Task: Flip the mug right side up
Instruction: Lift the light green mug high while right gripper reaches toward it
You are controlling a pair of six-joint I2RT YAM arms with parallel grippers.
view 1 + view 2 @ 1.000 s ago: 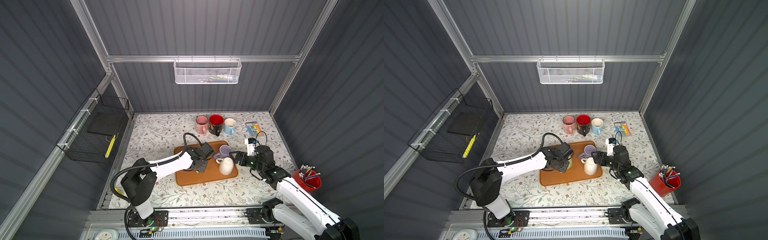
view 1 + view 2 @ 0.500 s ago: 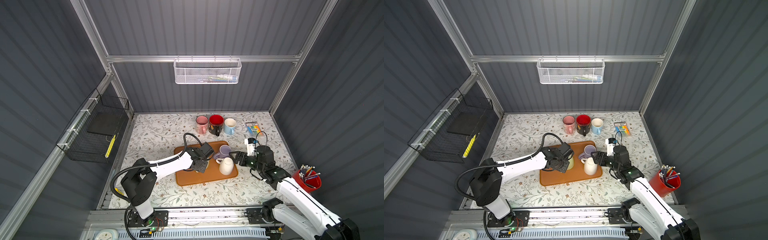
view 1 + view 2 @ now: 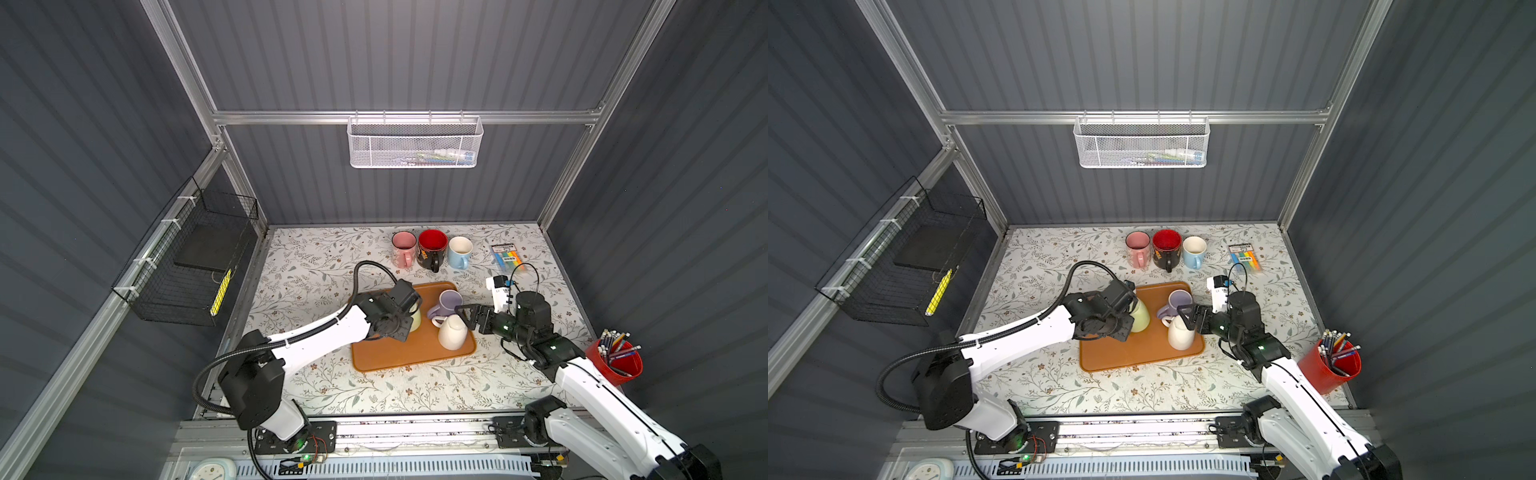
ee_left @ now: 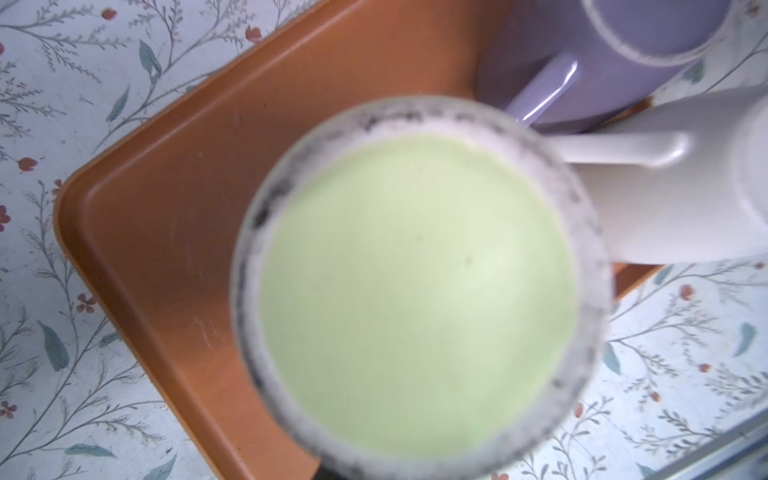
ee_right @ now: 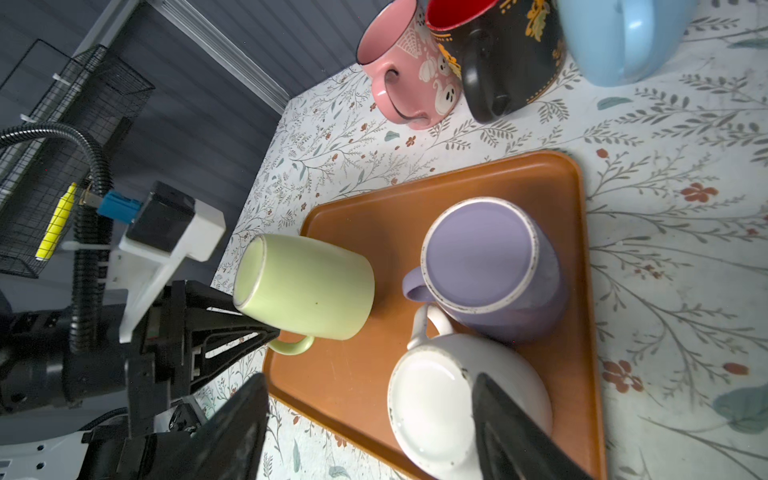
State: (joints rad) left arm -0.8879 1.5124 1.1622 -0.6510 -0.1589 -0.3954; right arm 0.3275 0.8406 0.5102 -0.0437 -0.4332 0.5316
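Floral bench [image 3: 316,266] with orange tray [image 3: 395,353]: left hand [image 5: 272,332] clenches the handle [image 5: 293,345] of green mug [image 5: 307,286], tilted, not yet upright; right hand [image 5: 368,382] released.

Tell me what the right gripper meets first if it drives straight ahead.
The upside-down white mug: the open right gripper frames it in its wrist view; contact looks near, though depth is unclear.

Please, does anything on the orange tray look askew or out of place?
Yes. The purple mug and the white mug stand upside down on the orange tray, bases up. The green mug is tilted well over, held by the left gripper.
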